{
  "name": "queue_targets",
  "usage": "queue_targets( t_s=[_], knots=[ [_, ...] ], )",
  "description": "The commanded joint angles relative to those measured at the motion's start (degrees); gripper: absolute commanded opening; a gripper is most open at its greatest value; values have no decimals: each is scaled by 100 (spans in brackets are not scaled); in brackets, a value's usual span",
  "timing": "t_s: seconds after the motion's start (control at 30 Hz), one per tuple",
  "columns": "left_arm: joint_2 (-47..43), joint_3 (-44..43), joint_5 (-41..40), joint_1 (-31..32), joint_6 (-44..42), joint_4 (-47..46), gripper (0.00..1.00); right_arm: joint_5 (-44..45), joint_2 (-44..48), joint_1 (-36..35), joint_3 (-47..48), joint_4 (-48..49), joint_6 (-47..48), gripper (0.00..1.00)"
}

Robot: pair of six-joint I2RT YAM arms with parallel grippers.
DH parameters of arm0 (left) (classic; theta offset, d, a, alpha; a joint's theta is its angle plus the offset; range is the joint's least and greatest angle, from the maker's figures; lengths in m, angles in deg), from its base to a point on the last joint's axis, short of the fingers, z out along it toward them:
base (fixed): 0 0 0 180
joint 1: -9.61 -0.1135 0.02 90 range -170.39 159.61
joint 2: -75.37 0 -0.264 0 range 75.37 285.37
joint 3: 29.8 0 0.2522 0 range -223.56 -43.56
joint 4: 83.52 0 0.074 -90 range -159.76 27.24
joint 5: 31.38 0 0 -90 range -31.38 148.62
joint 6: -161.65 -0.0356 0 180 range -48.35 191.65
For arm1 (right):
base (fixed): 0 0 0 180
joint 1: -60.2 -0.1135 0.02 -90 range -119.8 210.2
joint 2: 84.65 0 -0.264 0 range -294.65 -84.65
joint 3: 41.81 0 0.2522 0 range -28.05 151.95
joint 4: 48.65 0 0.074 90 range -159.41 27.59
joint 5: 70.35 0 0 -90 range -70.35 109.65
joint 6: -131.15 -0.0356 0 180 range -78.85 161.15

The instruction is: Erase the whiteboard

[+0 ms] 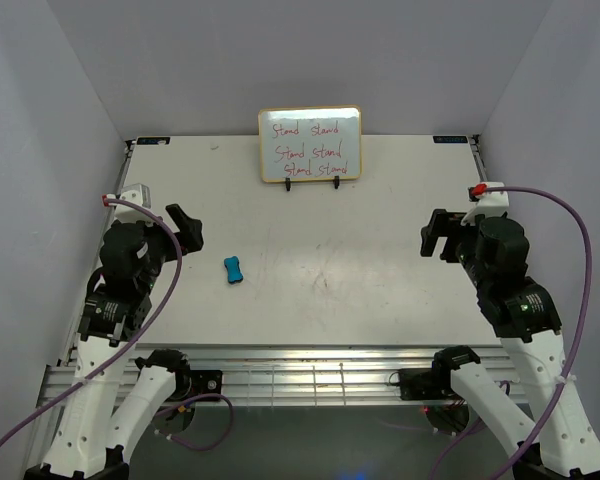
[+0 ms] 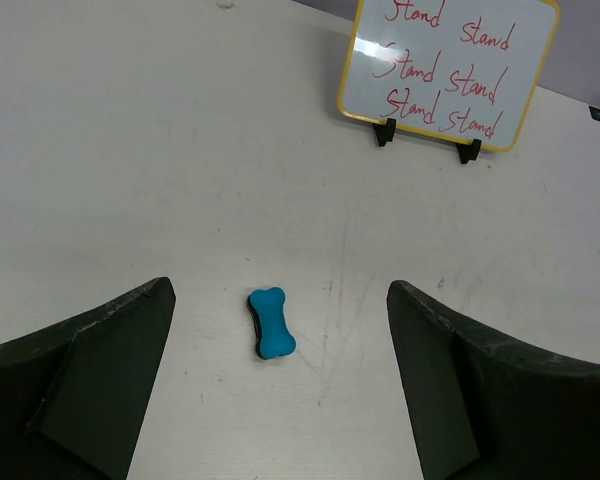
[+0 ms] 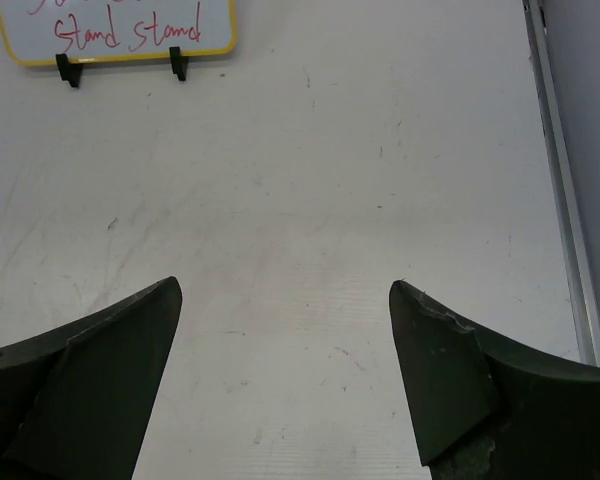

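The whiteboard (image 1: pixel 311 144) stands upright on two black feet at the back middle of the table, its yellow-framed face covered with red handwriting; it also shows in the left wrist view (image 2: pixel 450 70) and partly in the right wrist view (image 3: pixel 120 30). A blue bone-shaped eraser (image 1: pixel 233 269) lies flat on the table left of centre. My left gripper (image 1: pixel 188 228) hangs open above the table, the eraser (image 2: pixel 271 322) on the table ahead between its fingers. My right gripper (image 1: pixel 438 236) is open over bare table at the right, holding nothing.
The white table (image 1: pixel 360 250) is walled on the left, right and back. A metal rail (image 1: pixel 310 375) runs along the near edge by the arm bases. A metal strip (image 3: pixel 560 200) lines the table's right edge.
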Motion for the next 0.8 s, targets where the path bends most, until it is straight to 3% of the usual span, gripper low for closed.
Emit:
queue_targets(
  t_s=[0.0, 0.27, 0.4, 0.47, 0.6, 0.77],
  knots=[
    [-29, 102, -5, 18, 67, -125, 98, -119, 36, 14, -46, 471, 122, 90],
    [208, 322, -111, 27, 225, -283, 98, -452, 273, 23, -721, 1314, 104, 90],
    [173, 926, -111, 18, 278, -669, 98, -944, -226, 14, -995, 1974, 139, 90],
    [208, 1130, -102, 18, 269, -863, 98, -1225, -963, 136, -882, 2299, 323, 90],
    [357, 1157, -93, 18, 190, -907, 98, -3022, -2396, 760, -417, 3072, 525, 90],
    [480, 1183, 170, 18, 137, -987, 98, -3941, -4505, 1104, 778, 3800, 798, 90]
  ],
)
